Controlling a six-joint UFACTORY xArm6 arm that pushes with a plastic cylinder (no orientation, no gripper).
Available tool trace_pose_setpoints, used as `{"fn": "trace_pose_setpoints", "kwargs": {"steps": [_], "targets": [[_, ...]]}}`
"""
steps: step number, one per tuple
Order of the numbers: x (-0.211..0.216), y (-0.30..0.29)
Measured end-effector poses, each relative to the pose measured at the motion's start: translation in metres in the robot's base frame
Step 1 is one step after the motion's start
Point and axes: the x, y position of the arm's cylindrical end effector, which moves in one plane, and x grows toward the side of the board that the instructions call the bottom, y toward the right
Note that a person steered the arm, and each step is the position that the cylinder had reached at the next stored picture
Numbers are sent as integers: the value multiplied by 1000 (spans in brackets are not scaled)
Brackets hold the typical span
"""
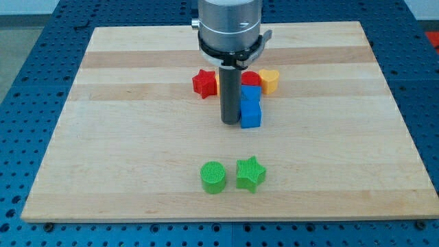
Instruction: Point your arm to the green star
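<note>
The green star lies near the view's bottom, at the middle of the wooden board. A green cylinder sits just to its left, close beside it. My tip is at the end of the dark rod, in the middle of the board, well above the green star in the view. The tip stands right beside the left side of a blue block.
A red star sits left of the rod. A yellow heart and a red block, partly hidden, sit right of it, above the blue block. A yellow piece shows behind the rod, mostly hidden.
</note>
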Motion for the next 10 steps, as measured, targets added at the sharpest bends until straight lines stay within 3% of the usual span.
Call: {"fn": "trace_pose_setpoints", "kwargs": {"steps": [2,3,7,10], "targets": [[-1,1],[26,2],[85,111],[99,128]]}}
